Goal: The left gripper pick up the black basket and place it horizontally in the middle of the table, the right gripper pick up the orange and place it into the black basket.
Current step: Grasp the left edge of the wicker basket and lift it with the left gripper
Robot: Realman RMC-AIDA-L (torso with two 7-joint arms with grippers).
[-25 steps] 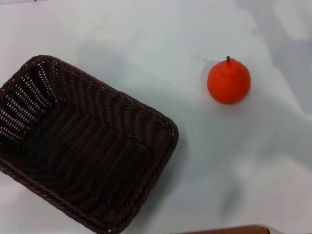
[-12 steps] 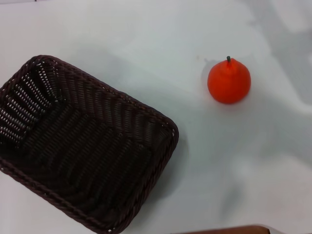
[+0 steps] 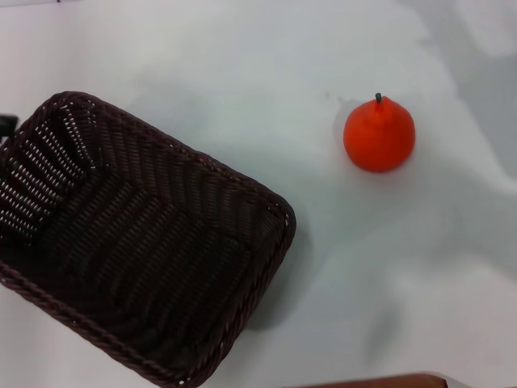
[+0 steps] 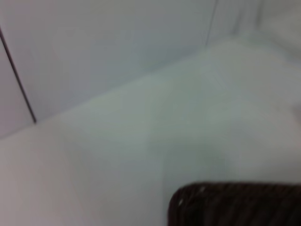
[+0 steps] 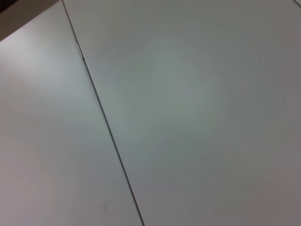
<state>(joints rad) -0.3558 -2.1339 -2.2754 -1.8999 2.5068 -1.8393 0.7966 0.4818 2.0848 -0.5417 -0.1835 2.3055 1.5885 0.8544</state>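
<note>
The black basket [image 3: 137, 242] lies at the left of the white table [image 3: 242, 73] in the head view, turned at a slant, open side up and empty. Its rim corner also shows in the left wrist view [image 4: 235, 205]. The orange [image 3: 379, 135] stands alone on the table at the right, stem up, well apart from the basket. A small black part of my left gripper [image 3: 6, 124] shows at the left edge, just beside the basket's far left corner. My right gripper is out of view.
A brown edge [image 3: 380, 381] shows at the bottom of the head view. The right wrist view shows only white panels with a dark seam [image 5: 106, 125]. Bare table lies between the basket and the orange.
A small black part of my left gripper has come into view at the left edge beside the basket. The basket and the orange have not moved.
</note>
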